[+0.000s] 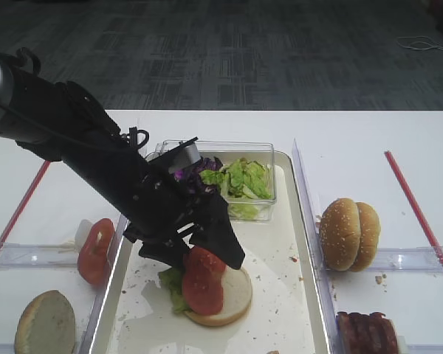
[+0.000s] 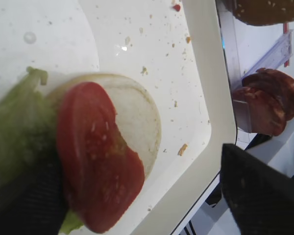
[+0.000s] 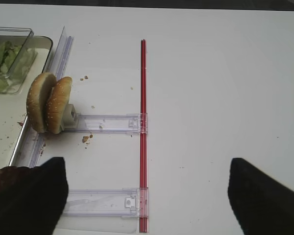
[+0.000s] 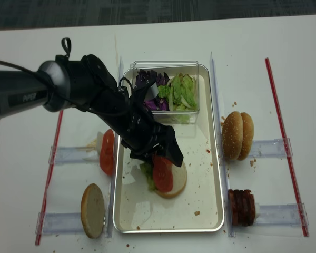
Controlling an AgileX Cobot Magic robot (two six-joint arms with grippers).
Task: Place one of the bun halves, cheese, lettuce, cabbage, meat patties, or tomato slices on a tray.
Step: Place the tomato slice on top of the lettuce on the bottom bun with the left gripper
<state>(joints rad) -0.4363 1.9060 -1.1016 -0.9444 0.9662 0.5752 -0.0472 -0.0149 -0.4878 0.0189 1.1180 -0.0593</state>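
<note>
My left gripper [image 2: 137,193] [image 1: 199,247] [image 4: 155,153] hangs low over the cream tray [image 1: 280,243] [image 4: 200,174], open, with its fingers wide apart. Between them two overlapping red tomato slices lie tilted on the pale cut face of a bun half [image 2: 137,112] [image 1: 232,295]. One edge of the slices is right beside one finger. Green lettuce [image 2: 14,132] [image 1: 173,284] sticks out from under the slices. My right gripper [image 3: 147,169] is open over bare table, holding nothing.
At the tray's far end stands a clear box [image 1: 269,151] of lettuce and purple cabbage [image 1: 192,177]. Left racks hold tomato slices [image 1: 94,251] and a bun half [image 1: 46,323]. Right racks hold sesame buns [image 1: 348,234] [image 3: 49,103] and meat patties [image 1: 365,333] [image 4: 242,207].
</note>
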